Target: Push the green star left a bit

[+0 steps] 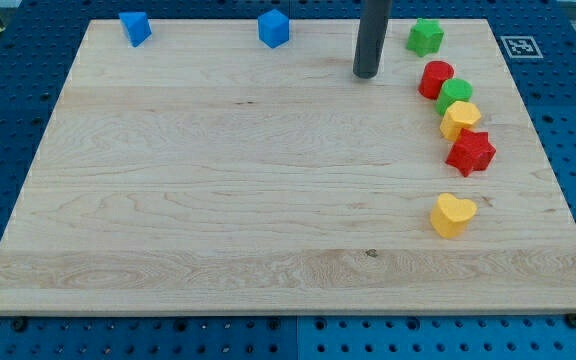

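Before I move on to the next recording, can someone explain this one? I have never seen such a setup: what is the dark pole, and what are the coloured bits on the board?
There is one picture, from a single camera looking down at a wooden board. The dark pole is the robot arm's rod; it has no hand and holds nothing, it only pushes. My tip rests near the view's top, just left of the green star and apart from it. Below the star, a red block, a green block, a yellow block and a red star form a close chain. A yellow heart lies alone lower down. Two blue blocks sit along the top edge.
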Controlling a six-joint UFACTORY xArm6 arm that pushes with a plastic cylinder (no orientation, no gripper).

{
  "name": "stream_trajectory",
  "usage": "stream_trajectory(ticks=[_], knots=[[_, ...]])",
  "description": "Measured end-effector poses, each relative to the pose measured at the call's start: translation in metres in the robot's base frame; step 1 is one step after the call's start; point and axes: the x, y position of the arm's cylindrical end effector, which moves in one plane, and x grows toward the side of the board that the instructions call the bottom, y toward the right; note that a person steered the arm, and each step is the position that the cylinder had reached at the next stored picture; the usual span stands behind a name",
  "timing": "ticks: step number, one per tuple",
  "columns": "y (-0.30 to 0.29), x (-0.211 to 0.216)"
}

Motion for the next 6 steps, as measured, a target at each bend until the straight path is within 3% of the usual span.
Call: stream_trajectory(ticks=[4, 6], knots=[[0.141, -0.012], [0.153, -0.052]])
